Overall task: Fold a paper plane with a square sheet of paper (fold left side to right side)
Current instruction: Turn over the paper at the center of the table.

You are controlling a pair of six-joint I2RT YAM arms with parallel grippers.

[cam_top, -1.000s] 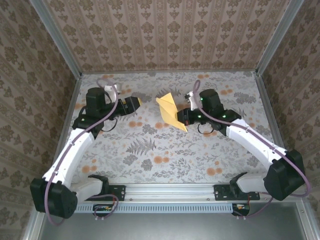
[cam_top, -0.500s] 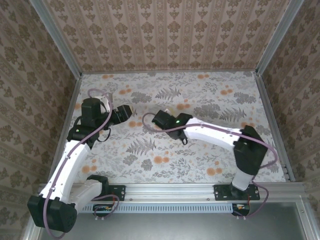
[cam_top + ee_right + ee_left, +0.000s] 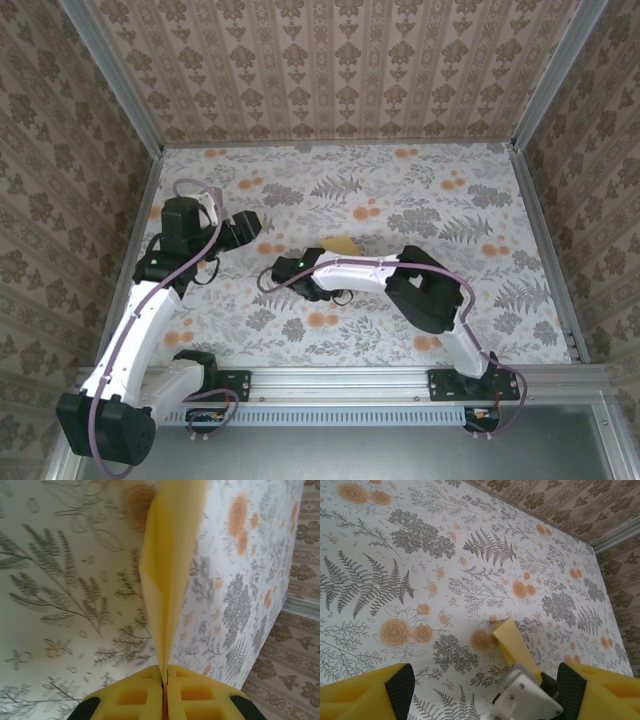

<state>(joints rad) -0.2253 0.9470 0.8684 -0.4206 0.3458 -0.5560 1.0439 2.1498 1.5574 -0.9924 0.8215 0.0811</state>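
At the worktop's (image 3: pixel 520 300) nine o'clock, the left fingers (image 3: pixel 360 692) stand wide apart and empty. Near the centre, the right fingers (image 3: pixel 135 695) are pinched shut on the folded sheet of paper (image 3: pixel 172 555). It looks light, limp and easily creased, so it is best held along its folded edge. No writing is legible.

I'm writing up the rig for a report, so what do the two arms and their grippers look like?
The left arm and right arm have white link shells and black joint housings. A purplish cable loops along each, and a small green light glows near each wrist. The fingers are chunky and yellow with black pads; the right gripper's show square recesses.
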